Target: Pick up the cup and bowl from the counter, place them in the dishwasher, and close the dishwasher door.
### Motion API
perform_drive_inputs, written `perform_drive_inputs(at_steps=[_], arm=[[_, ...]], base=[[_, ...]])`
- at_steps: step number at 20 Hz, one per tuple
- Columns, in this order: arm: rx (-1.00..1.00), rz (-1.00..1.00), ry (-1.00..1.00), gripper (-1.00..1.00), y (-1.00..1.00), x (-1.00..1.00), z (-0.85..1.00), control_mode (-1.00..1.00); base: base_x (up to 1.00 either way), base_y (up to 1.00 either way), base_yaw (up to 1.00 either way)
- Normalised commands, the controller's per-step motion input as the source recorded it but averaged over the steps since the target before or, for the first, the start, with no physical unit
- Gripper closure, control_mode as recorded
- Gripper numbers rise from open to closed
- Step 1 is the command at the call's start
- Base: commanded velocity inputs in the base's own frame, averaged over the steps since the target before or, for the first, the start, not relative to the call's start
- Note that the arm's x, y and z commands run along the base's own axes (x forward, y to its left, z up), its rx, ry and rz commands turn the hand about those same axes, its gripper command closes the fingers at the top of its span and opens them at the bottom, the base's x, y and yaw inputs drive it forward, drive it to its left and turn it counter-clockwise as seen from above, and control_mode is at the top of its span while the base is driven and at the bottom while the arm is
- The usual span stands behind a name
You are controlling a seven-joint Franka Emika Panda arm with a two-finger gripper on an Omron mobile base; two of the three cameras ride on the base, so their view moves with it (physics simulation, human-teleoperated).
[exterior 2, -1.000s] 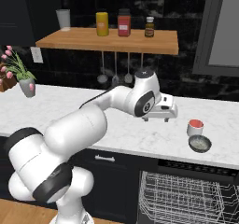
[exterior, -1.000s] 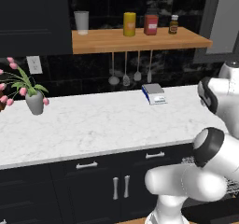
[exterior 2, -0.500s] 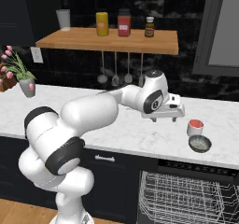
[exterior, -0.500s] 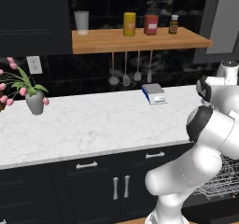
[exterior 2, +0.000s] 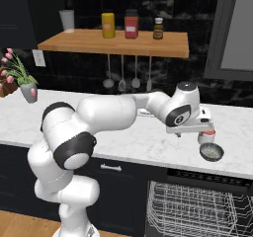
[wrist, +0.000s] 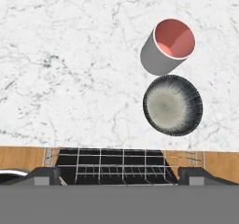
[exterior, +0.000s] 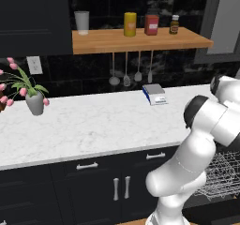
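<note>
Hovering fingers (wrist: 119, 175) spread near cup (wrist: 167, 46)

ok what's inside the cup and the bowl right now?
Nothing visible. From the hand view, the cup shows a bare red interior and the bowl a bare pale grey bottom, both upright on the counter. The cup's near inner wall is hidden by its rim.

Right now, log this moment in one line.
claw: open, above counter | cup, bowl: on counter, untouched | dishwasher: open

White marble counter (wrist: 70, 55) with upright cup (wrist: 167, 47) just beside bowl (wrist: 172, 105)
</note>
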Motion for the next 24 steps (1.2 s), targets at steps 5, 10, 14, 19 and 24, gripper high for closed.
perform_drive_inputs(at_steps=[5,10,14,19,24], arm=[[0.00,0.06,0.00,-1.00,-0.17,-0.20,-0.56,-1.00],[0.00,0.03,0.00,-1.00,0.00,0.00,-0.40,-1.00],[0.00,0.05,0.00,-1.00,0.00,0.00,-0.35,-1.00],[0.03,0.11,-0.02,-1.00,-0.09,0.02,-0.22,-1.00],[0.04,0.12,-0.03,-1.00,-0.06,0.04,-0.04,-1.00]], base=[[0.00,0.00,0.00],[0.00,0.00,0.00],[0.00,0.00,0.00],[0.00,0.00,0.00],[0.00,0.00,0.00]])
